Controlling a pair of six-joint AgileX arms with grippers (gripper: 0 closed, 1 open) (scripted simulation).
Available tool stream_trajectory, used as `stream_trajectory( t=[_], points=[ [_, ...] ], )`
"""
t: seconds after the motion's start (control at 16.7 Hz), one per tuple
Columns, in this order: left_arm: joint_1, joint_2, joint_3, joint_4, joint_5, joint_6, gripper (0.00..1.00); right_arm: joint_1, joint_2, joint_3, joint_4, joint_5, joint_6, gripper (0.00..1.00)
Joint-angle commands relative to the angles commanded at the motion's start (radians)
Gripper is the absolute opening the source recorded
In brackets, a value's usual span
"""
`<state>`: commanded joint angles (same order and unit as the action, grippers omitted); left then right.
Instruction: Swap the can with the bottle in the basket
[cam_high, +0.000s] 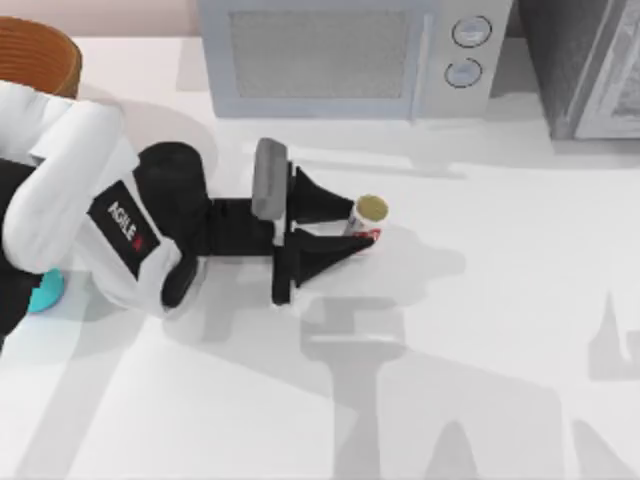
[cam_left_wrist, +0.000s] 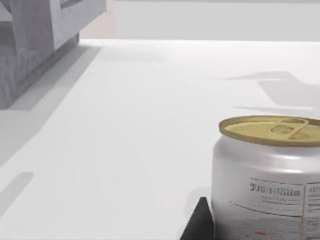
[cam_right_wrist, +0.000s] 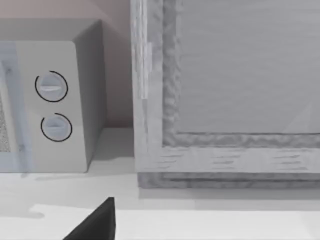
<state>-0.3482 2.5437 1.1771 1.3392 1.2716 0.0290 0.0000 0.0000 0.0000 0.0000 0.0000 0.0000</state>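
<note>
Sitting at the table's (cam_high: 500, 350) far top-left corner in the top view, the basket (cam_high: 40, 55) is cut off by the frame edge, golden-brown rim showing. Just below it the left arm (cam_high: 70, 210) reaches in from the left edge, white shell over black. A bit of teal, the bottle (cam_high: 45, 292), pokes out from under the arm near the left edge, mostly hidden, on the table and outside the basket. Moving right, the left gripper (cam_high: 352, 226) lies level and points right, fingers (cam_high: 325, 197) spread around the can (cam_high: 367, 219), one on the far side and one on the near side; contact can't be told, though no gap shows. The can stands upright near table centre, gold top up, red label at the base, well apart from basket and bottle. In the left wrist view the can (cam_left_wrist: 267, 180) sits close up, pull-tab lid level, a dark fingertip (cam_left_wrist: 197, 222) beside its base. Behind the can along the back edge sits a microwave (cam_high: 350, 55) with two round knobs (cam_high: 465, 50), and right of it a grey cabinet (cam_high: 590, 65). The right wrist view looks at the microwave (cam_right_wrist: 50, 100), the cabinet (cam_right_wrist: 225, 95) and one dark finger (cam_right_wrist: 97, 222) of the right gripper; whether that one is spread or closed I can't tell.
</note>
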Motion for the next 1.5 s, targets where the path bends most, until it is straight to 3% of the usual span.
stream_trajectory(
  t=[0.36,1.14,1.5],
  points=[
    [0.0,0.0,0.0,0.0,0.0,0.0,0.0,0.0,0.0,0.0,0.0,0.0,0.0,1.0],
    [0.0,0.0,0.0,0.0,0.0,0.0,0.98,0.0,0.0,0.0,0.0,0.0,0.0,1.0],
    [0.0,0.0,0.0,0.0,0.0,0.0,1.0,0.0,0.0,0.0,0.0,0.0,0.0,1.0]
  ],
)
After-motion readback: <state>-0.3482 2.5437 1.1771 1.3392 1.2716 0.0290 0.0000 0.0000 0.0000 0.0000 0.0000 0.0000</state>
